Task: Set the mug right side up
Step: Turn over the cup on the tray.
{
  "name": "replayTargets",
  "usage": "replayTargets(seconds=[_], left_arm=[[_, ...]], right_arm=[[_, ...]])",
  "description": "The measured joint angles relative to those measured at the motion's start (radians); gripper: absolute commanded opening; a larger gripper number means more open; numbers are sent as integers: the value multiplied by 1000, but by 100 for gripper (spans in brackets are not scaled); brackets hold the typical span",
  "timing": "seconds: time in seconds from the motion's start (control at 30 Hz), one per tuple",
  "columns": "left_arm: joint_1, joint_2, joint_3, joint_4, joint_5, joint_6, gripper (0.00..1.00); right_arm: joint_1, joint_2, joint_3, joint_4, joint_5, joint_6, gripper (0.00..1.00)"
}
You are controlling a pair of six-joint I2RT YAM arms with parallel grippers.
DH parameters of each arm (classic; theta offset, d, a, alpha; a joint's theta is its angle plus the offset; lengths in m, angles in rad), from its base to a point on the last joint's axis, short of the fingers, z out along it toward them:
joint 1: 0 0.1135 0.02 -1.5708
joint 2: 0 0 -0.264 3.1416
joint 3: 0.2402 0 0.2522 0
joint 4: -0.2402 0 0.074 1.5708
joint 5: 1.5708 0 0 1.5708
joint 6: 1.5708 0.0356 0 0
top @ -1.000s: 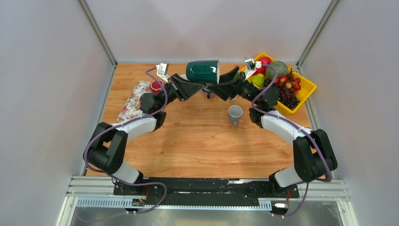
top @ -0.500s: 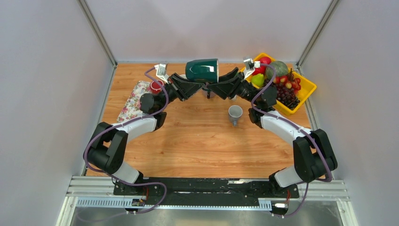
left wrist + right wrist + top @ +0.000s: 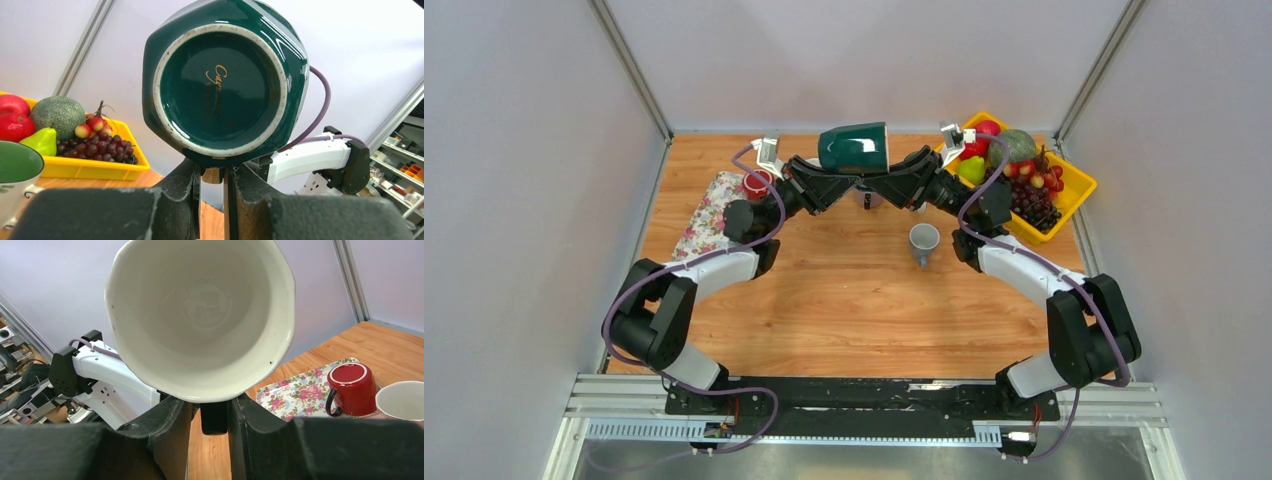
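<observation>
A dark green mug [image 3: 854,148] with a cream inside hangs on its side above the back of the table, between my two grippers. The left wrist view looks at its base [image 3: 222,80]; the right wrist view looks into its mouth [image 3: 200,315]. My left gripper [image 3: 852,182] [image 3: 212,175] is shut on the mug's underside at the handle. My right gripper [image 3: 876,183] [image 3: 214,412] has its fingers on either side of the dark handle [image 3: 214,419], with a slim gap still showing on one side.
A red mug [image 3: 756,184] [image 3: 351,389] stands upside down on a floral tray [image 3: 707,215]. A grey mug [image 3: 924,240] sits upright mid-table. A yellow basket [image 3: 1076,182] of fruit is at back right. A white cup [image 3: 400,399] [image 3: 15,165] stands below the held mug.
My right gripper's fingers have drawn in around the mug's handle. The mug has shifted slightly left and tilted a little; the left grip is unchanged.
</observation>
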Motion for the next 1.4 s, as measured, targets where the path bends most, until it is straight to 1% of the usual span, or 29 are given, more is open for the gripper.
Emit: replayTargets(seconds=[0.17,0.33,0.47,0.63,0.77,0.8,0.83,0.93,1.0,1.03,1.07,1.13,1.4], left_arm=[[-5,2,0,1,-4,5,0],[-12,4,0,7,-14,5,0],[-23,6,0,15,-27,5,0],[-30,8,-5,15,-35,8,0],[-37,15,-5,16,-46,8,1],[-39,18,-5,17,-48,8,4],[-40,20,-5,20,-51,8,10],[-43,23,-5,23,-55,9,21],[-44,24,-5,23,-56,11,32],[-45,24,-5,23,-56,14,36],[-45,24,-5,24,-42,17,42],[-58,27,-9,24,-10,27,49],[-79,35,-16,24,38,42,59]], right_arm=[[-2,0,0,0,1,21,33],[-9,0,0,4,3,37,21],[-17,0,0,10,2,46,16],[-21,0,-6,14,1,58,0],[-26,0,-10,14,0,61,0],[-28,0,-10,14,-1,62,0],[-28,0,-10,14,-2,63,0],[-28,0,-10,14,-5,63,0],[-28,0,-10,14,-7,63,0],[-28,0,-10,14,-9,64,0],[-29,0,-10,14,-5,68,0],[-29,0,-10,11,5,80,0],[-30,-2,-10,-9,11,90,0]])
